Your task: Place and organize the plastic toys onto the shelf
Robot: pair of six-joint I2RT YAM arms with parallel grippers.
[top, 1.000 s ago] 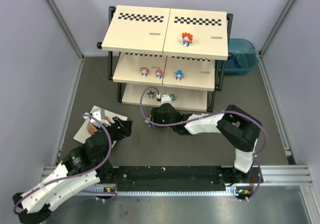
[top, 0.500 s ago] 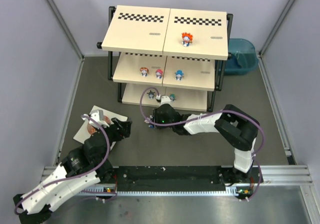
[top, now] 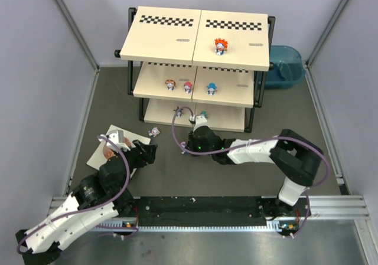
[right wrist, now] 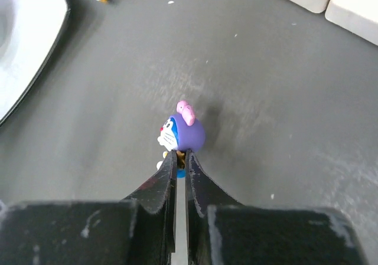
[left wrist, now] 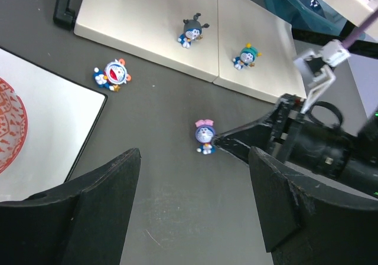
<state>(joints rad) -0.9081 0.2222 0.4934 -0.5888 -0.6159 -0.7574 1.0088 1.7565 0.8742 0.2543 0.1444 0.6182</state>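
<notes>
While the shelf (top: 177, 41) takes up the far middle of the top view, bare dark table (top: 236, 176) is left between it and the arm bases, closed in by pale walls left and right. A blue tub (top: 284, 64) is wedged at the shelf's far right. An orange-headed toy (top: 220, 45) is stood on the top board, and three small toys (top: 188, 87) on the middle one. A white sheet (top: 136, 138) is laid near left, partly under the left arm.

From the left wrist, the left gripper (left wrist: 194, 159) is seen spread wide over matte table. A white-headed toy (left wrist: 110, 75) is found just off the sheet's far corner. A grey-headed toy (left wrist: 190, 30) and a teal-headed toy (left wrist: 246, 55) are stood on the smooth cream bottom board.

From the right wrist, the right gripper (right wrist: 180, 159) is seen narrowed to a slit, pinched on the foot of the rounded purple-headed toy (right wrist: 188, 134), which is stood on the table on the near side of the bottom board.
</notes>
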